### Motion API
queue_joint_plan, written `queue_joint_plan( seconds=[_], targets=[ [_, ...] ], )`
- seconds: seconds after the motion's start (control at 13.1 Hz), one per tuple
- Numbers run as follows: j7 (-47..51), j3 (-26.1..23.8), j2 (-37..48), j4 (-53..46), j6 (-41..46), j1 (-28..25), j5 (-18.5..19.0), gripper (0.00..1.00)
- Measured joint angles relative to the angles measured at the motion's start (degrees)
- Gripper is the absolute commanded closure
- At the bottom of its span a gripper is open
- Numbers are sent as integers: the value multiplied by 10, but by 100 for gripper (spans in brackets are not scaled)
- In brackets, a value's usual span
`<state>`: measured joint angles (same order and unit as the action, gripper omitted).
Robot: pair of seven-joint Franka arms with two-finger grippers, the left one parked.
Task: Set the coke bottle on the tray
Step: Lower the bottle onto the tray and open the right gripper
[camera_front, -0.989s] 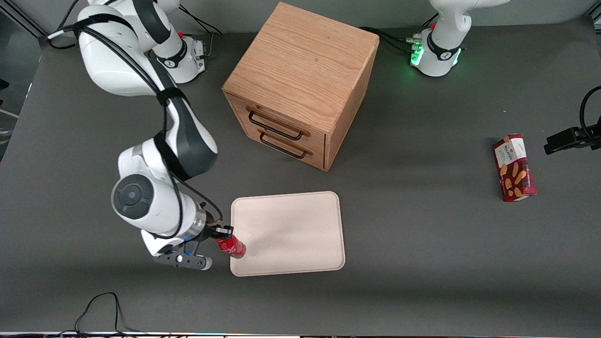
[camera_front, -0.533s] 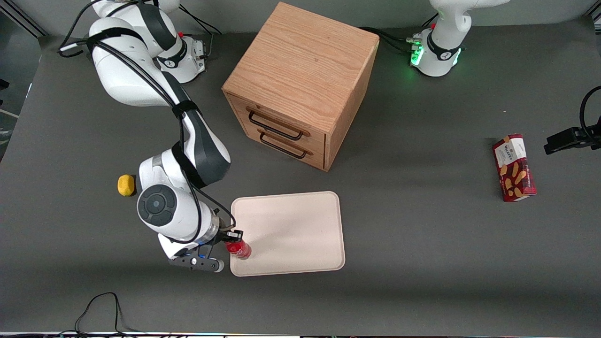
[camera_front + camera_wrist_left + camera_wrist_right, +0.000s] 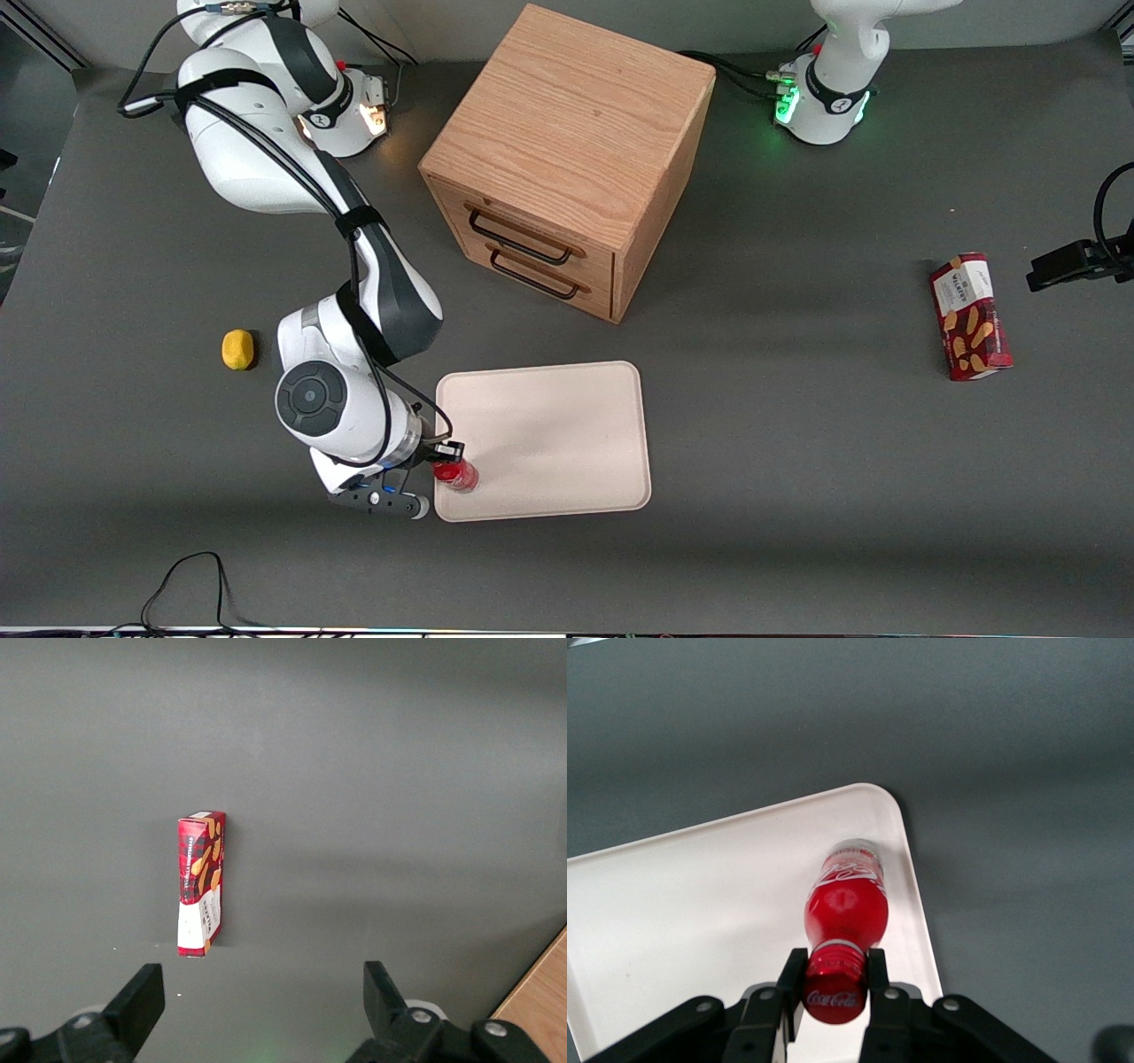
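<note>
Hand: the hand (image 3: 447, 455) hangs over the tray's corner nearest the front camera at the working arm's end; in the right wrist view its two fingers (image 3: 791, 981) are pinched on the coke bottle's red cap.
Coke bottle: the coke bottle (image 3: 455, 474) (image 3: 845, 911) is upright or nearly so, its base inside the tray's rim at that same corner; whether the base touches the tray surface cannot be told.
Tray: the tray (image 3: 549, 439) (image 3: 700, 904) lies flat on the worktop, nearer the front camera than the cabinet, with nothing on it but the bottle.
Cabinet: a wooden cabinet (image 3: 567, 133) with two dark-handled drawers stands near the middle of the worktop, closer to the worktop's edge farthest from the front camera.
Lemon: a small yellow lemon (image 3: 237, 348) lies on the worktop toward the working arm's end, apart from the tray.
Biscuit box: a red biscuit box (image 3: 970, 316) (image 3: 201, 882) lies toward the parked arm's end of the worktop, well apart from everything else.
</note>
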<state>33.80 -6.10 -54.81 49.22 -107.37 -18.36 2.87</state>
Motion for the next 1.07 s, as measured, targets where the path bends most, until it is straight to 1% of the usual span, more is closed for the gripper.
queue_joint_plan(
  seconds=[0.08, 0.84, 0.91, 1.07],
  targets=[
    [0, 0, 0, 0, 0, 0, 0, 1],
    [1, 2, -3, 0, -6, 1, 9, 0],
    [1, 4, 0, -1, -1, 5, 9, 0],
    [-1, 4, 9, -2, 39, 21, 9, 0]
  ],
)
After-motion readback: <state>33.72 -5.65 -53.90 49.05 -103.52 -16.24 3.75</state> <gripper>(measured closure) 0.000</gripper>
